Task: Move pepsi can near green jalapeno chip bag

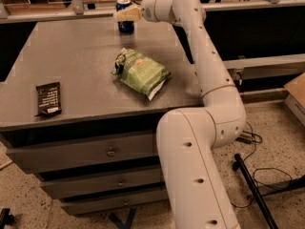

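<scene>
So the big grey table with metal drawers [71,75] is carrying everything here, and my white jointed arm [209,75] is reaching over its right side toward the back edge. The light green wrinkly jalapeno chip bag [141,73] is lying mid-table, well apart from the small flat black wrapper [48,98] at the front left. The small dark blue pepsi can [125,23] is standing upright at the far edge, behind the bag, and my gripper [127,14] is sitting right at its upper half. Honestly can't tell whether my jaws are clamping it or loose. I'm thinking the trick is getting a firm, level hold, lifting clear, then setting it down just beside the bag without nudging it.
</scene>
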You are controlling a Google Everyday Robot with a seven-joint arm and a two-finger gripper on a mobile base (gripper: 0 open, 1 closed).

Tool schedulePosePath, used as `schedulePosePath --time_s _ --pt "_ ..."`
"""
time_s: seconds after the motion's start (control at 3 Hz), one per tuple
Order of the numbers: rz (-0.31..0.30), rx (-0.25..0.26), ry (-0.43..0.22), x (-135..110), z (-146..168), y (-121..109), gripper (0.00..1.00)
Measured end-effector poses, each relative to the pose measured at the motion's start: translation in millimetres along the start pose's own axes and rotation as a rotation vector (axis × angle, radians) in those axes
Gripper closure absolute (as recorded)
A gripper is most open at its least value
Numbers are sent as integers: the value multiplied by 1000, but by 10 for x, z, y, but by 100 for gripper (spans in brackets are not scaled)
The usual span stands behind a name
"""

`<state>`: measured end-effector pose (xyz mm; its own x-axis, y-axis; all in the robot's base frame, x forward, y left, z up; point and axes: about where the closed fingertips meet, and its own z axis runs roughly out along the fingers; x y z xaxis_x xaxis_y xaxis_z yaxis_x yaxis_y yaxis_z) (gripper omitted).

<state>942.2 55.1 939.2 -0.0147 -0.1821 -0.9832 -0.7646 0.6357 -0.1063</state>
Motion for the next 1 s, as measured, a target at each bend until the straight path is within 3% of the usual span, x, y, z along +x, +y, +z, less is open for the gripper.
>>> schedulePosePath --time_s 0.33,0.67,1.0 --pt "-48 92 56 -241 -406 -280 0" --pt "-92 122 110 -402 -611 -308 0" --pt "-101 114 133 -388 -607 -254 0"
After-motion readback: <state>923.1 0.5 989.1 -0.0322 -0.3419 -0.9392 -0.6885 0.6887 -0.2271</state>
